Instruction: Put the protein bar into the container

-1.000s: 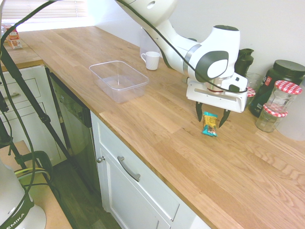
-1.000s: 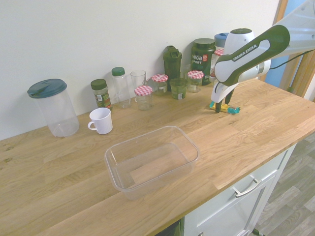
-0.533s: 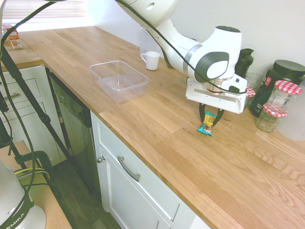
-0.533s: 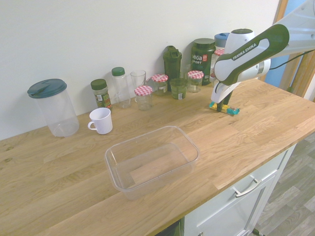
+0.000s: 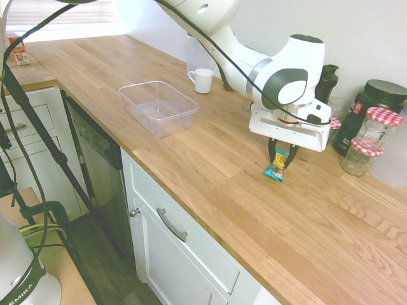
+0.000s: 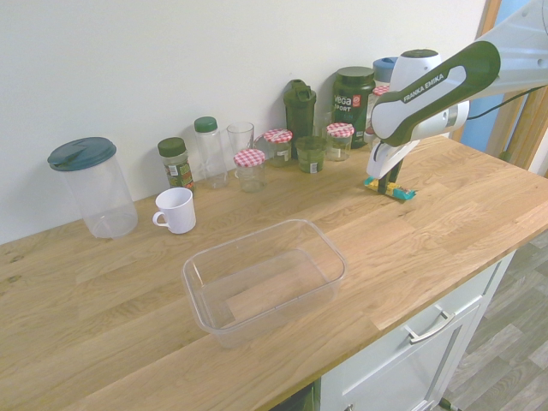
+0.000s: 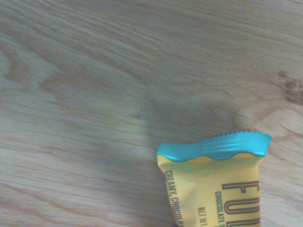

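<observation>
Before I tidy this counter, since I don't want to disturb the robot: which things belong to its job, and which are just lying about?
In the job:
- protein bar, between the jaws
- clear lidless container

Just lying about:
- white mug
- jars with red-checked lids
- dark shaker bottle

In the first exterior view, blinds [image 5: 57,14] hang at eleven o'clock, pale wall [image 5: 343,32] at one, wooden worktop [image 5: 210,159] between, white cabinets [image 5: 191,248] towards six
</observation>
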